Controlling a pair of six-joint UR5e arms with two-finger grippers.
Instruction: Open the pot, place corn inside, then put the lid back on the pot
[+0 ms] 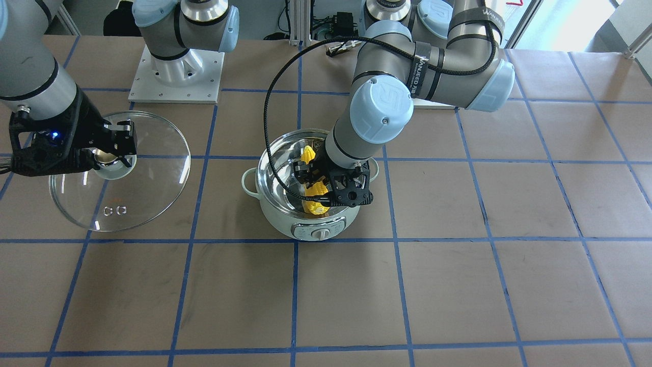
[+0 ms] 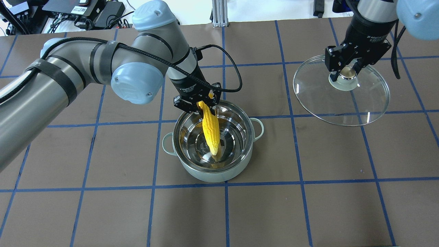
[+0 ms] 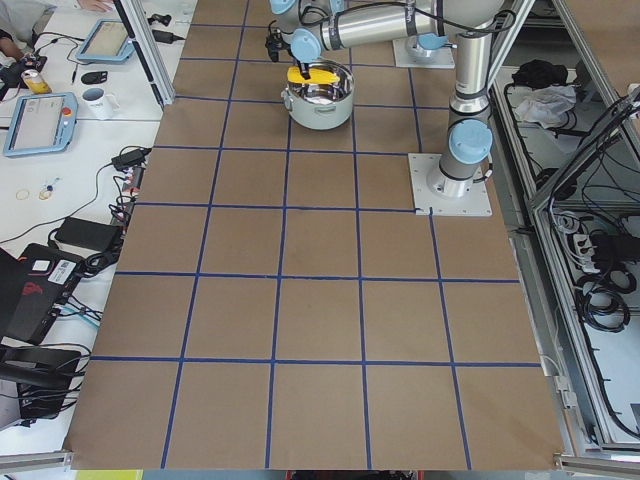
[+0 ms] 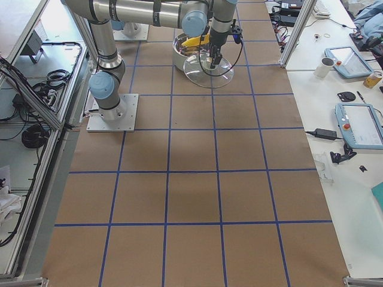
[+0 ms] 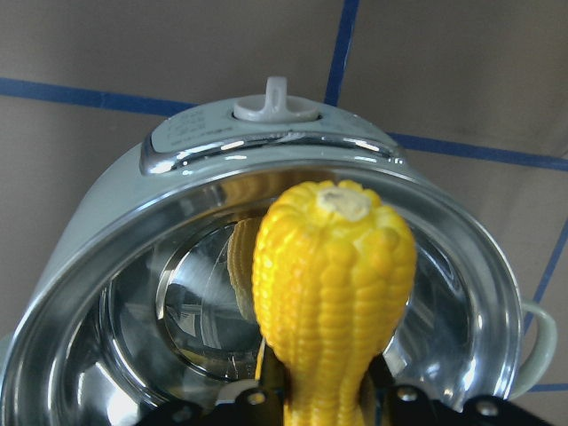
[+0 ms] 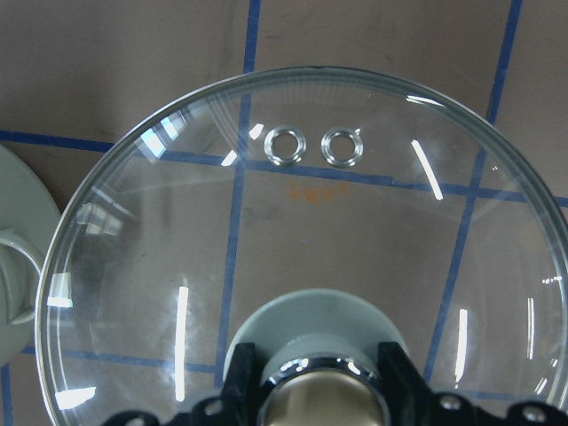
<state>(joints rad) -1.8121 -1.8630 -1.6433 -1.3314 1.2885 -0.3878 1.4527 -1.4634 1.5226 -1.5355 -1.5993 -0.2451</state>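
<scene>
The mint-green pot (image 2: 212,175) stands open at the table's middle, dial side (image 1: 320,233) away from the robot. My left gripper (image 2: 199,104) is over the pot's near rim, shut around the middle of the yellow corn (image 2: 211,128). The corn slants down into the steel interior; I cannot tell if its lower end touches the bottom. It fills the left wrist view (image 5: 333,284) above the pot (image 5: 106,257). My right gripper (image 2: 346,72) is shut on the knob of the glass lid (image 2: 343,103), held about level to the pot's right. The lid also shows in the right wrist view (image 6: 311,222).
The table is brown with a grid of blue tape. The right arm's base plate (image 1: 175,76) is at the back edge. A black cable (image 1: 270,102) loops from the left arm over the pot's far side. Electronics and cables lie beyond the table's back edge (image 2: 85,10).
</scene>
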